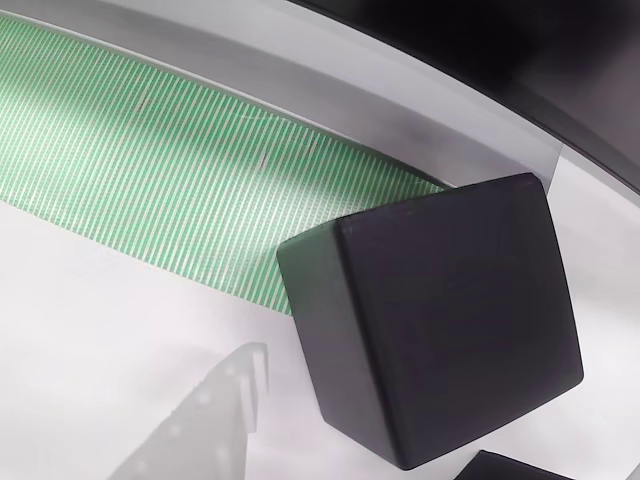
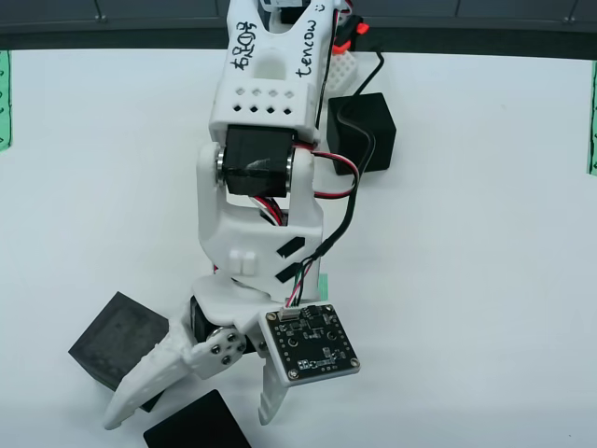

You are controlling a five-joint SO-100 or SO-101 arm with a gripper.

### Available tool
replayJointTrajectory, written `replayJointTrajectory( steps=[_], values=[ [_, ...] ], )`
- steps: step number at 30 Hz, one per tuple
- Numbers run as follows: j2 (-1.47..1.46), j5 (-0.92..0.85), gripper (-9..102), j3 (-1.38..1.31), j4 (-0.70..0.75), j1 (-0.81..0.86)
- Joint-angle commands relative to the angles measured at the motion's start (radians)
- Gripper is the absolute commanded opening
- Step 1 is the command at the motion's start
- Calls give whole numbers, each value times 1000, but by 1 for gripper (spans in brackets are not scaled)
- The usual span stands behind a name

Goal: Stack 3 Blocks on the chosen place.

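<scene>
While the white printed arm (image 2: 266,140) reaches down toward the near edge of the overhead view, its two-finger claw (image 2: 191,411) hangs with the fingers spread apart and nothing clamped between them. One matte black cube (image 2: 119,338) sits on the white table (image 2: 485,261) at the near left, touching or just beside the outer side of the left finger (image 2: 149,378), not in the gap. A second matte black cube (image 2: 196,427) lies at the very near edge, between the two fingertips or just under them; which of the two I cannot tell. A third matte black cube (image 2: 364,131) rests far up the table, right of the arm and partly behind its black cable (image 2: 359,177), well apart from the claw. A small corner of a green-and-white striped patch (image 2: 323,283) peeks out beside the arm's wrist, and further striped patches show at the left edge (image 2: 4,103) and right edge (image 2: 592,121) of the table.

From the claw's own camera, a black cube (image 1: 440,320) fills the right half, tilted in the picture, its far corner overlapping a broad striped green patch (image 1: 150,170). A pale finger (image 1: 200,420) enters at the near left, apart from that cube, and a sliver of another black cube (image 1: 510,468) shows at the near edge.
</scene>
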Motion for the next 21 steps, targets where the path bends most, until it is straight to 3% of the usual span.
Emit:
replayJointTrajectory(
  steps=[1, 21],
  values=[
    [14, -6, 54, -58, 26, 2],
    [232, -61, 53, 21, 87, 38]
  ],
)
